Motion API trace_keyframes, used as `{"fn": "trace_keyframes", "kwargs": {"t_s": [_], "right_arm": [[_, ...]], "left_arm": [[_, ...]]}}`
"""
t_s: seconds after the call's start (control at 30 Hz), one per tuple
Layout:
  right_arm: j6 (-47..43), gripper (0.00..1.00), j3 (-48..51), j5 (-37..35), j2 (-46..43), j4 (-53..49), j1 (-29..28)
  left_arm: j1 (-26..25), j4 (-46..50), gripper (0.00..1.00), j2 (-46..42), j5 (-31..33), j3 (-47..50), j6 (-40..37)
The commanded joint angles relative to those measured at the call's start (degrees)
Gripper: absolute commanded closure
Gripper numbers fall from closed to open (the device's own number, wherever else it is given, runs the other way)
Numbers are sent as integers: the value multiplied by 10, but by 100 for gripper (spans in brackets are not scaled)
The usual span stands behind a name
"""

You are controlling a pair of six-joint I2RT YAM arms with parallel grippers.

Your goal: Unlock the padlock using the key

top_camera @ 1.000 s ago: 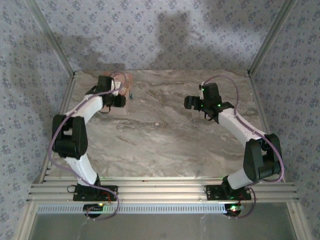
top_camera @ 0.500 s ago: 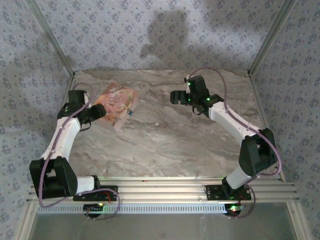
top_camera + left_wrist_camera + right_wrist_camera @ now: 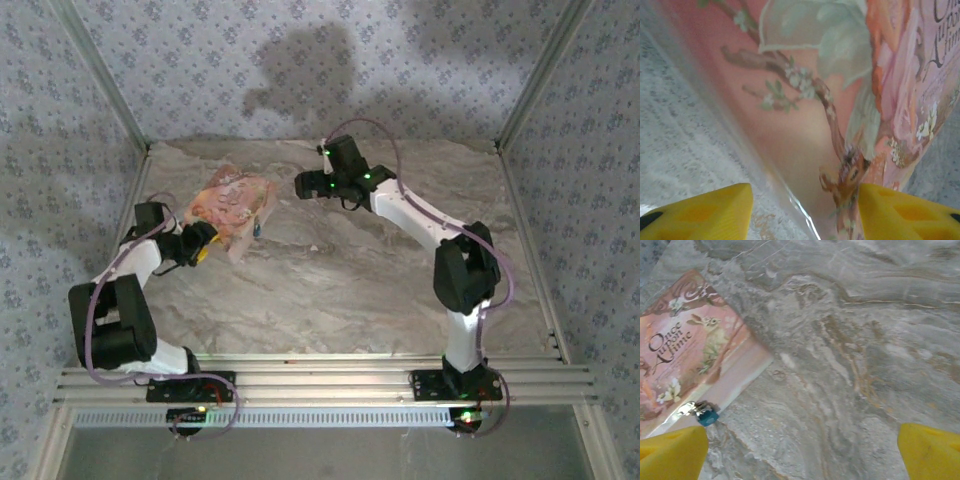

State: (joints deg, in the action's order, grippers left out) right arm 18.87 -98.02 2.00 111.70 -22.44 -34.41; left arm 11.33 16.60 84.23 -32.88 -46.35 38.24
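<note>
Two grippers, neither holding anything. Left gripper (image 3: 203, 243) stands half open astride the seven-o'clock edge of the pink packet (image 3: 235, 205), seemingly to steady it. Right gripper (image 3: 303, 186) gapes wide at its two o'clock, overlooking the teal-and-metal piece (image 3: 701, 412) at the five-o'clock corner: key or padlock, cannot tell.

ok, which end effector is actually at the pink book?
The left end effector: an edge of the pink book sits between its open jaws. The right end effector hangs over the marble table beside it.
</note>
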Motion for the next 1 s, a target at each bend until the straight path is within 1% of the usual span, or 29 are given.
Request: {"fn": "trace_keyframes", "kwargs": {"t_s": [0.0, 0.1, 0.17, 0.23, 0.37, 0.53, 0.6, 0.73, 0.87, 0.9, 0.97], "right_arm": [[7, 2, -54, 24, 42, -26, -6], [20, 2, -94, 40, 84, -20, -6], [35, 3, -125, 52, 116, -13, -8], [48, 5, -152, 63, 145, -9, -12], [58, 6, -201, 76, 192, -4, -22], [61, 7, -245, 85, 236, 2, -32], [65, 10, -255, 93, 252, 15, -36], [67, 16, -276, 115, 285, 49, -43], [67, 18, -320, 128, 326, 54, -50], [67, 22, -328, 132, 335, 56, -53], [67, 33, -340, 140, 348, 58, -56]], "left_arm": [[4, -31, 47, 22, -39, -11, 2], [4, -9, 56, 33, -26, -21, -22], [5, 15, 64, 37, -8, -24, -40], [9, 35, 70, 38, 7, -22, -56], [25, 85, 72, 31, 41, -17, -87], [65, 103, 71, 5, 56, -11, -99], [73, 110, 66, 4, 55, -21, -108], [79, 123, 61, 34, 33, -45, -119], [79, 121, 58, 62, 9, -56, -120], [79, 120, 58, 63, 6, -56, -119], [79, 117, 58, 64, 3, -56, -119]]}}
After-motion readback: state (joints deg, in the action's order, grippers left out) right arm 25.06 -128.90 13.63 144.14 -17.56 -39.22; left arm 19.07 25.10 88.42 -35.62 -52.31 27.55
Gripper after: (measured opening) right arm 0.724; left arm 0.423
